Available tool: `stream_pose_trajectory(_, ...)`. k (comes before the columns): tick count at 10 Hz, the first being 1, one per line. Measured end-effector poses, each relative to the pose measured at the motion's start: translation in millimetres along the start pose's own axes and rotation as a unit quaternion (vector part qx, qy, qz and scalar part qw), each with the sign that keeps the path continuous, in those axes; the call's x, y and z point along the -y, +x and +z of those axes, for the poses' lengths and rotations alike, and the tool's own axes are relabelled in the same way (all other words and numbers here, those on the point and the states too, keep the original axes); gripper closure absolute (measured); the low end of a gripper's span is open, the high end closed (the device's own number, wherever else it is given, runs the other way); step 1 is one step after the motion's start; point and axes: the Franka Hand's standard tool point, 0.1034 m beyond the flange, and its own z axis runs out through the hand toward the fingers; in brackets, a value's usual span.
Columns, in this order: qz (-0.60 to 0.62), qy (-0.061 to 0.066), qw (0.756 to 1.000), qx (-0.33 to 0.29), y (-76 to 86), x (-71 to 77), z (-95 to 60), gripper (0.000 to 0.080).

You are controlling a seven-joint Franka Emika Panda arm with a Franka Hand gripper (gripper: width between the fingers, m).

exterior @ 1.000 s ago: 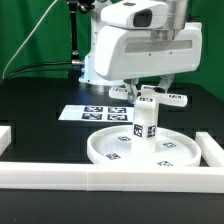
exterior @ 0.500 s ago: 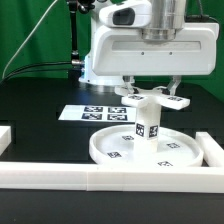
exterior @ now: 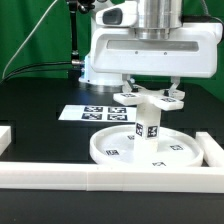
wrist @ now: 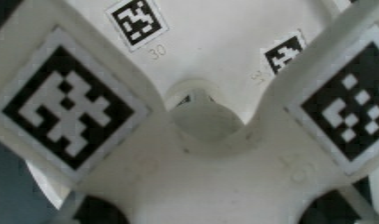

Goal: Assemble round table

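The big round rimmed disc (exterior: 115,150) lies flat on the black table. The tall square leg (exterior: 147,128) stands upright at its middle. The cross-shaped foot piece (exterior: 150,100) sits on top of the leg, its tagged arms spread out level. My gripper (exterior: 152,94) comes straight down over it, a finger on each side of the foot, shut on it. In the wrist view the foot piece (wrist: 207,120) fills the picture, with its round hub in the middle and tagged arms around it. My fingertips do not show clearly there.
The marker board (exterior: 92,113) lies behind the disc toward the exterior view's left. Long white border rails run along the front (exterior: 90,178), the right (exterior: 212,150) and the left (exterior: 5,135). A green curtain and cables stand behind.
My hand has turned about its vertical axis, from angled to square-on. The foot piece has turned with it on top of the leg. The disc and leg have turned a little too.
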Motion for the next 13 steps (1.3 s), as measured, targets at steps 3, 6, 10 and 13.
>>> stream_pose_trajectory(3,0.111,0.005,0.994,0.001,0.3,0.3,-0.3,0.0354)
stream_pose_trajectory(6,0.169,0.005,0.986,0.001,0.7,0.5,-0.4,0.0354)
stream_pose_trajectory(10,0.149,0.006,0.989,0.002,0.7,0.5,-4.6,0.017)
stream_pose_trajectory(13,0.136,0.008,0.99,0.022,-5.6,3.5,-46.5,0.0151)
